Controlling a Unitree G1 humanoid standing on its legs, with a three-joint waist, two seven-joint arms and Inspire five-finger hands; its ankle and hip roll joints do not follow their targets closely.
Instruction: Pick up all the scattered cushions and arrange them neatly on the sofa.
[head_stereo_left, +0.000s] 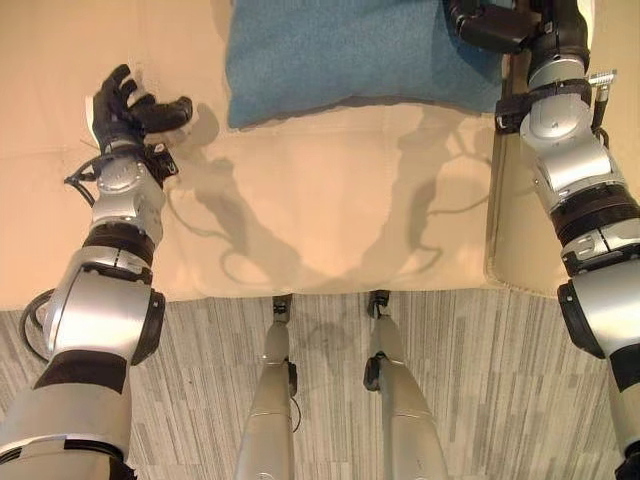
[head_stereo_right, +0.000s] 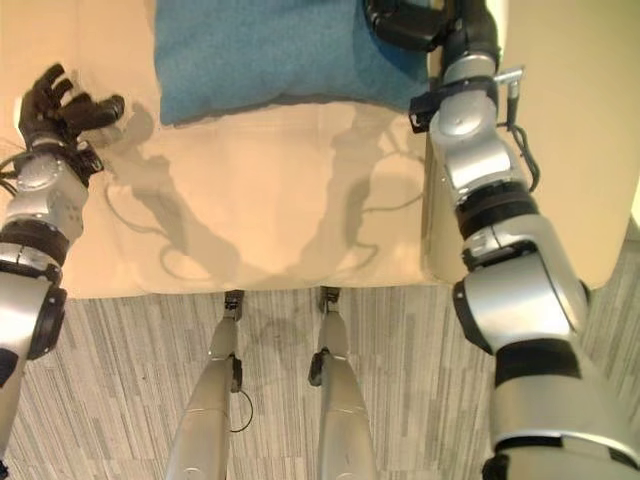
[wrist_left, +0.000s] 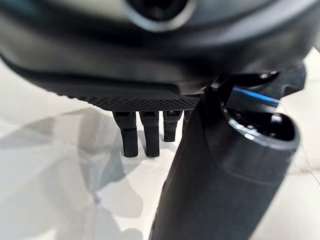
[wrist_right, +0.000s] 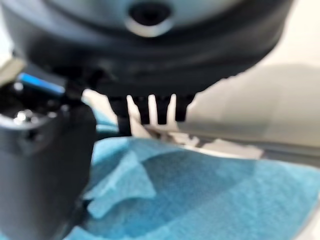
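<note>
Placing blue cushion (head_stereo_left: 350, 55) at sofa (head_stereo_left: 330, 220) seat's back edge | my right hand (head_stereo_left: 490, 30) over its right corner, grip unclear | left hand (head_stereo_left: 135, 105) loosely spread, empty | next: release, square it

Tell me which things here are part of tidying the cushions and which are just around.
Part of the job:
- blue cushion, lying on the sofa
- beige sofa
- right hand, at the cushion's corner
- left hand, open above the bare seat

Just around:
- grey striped floor
</note>
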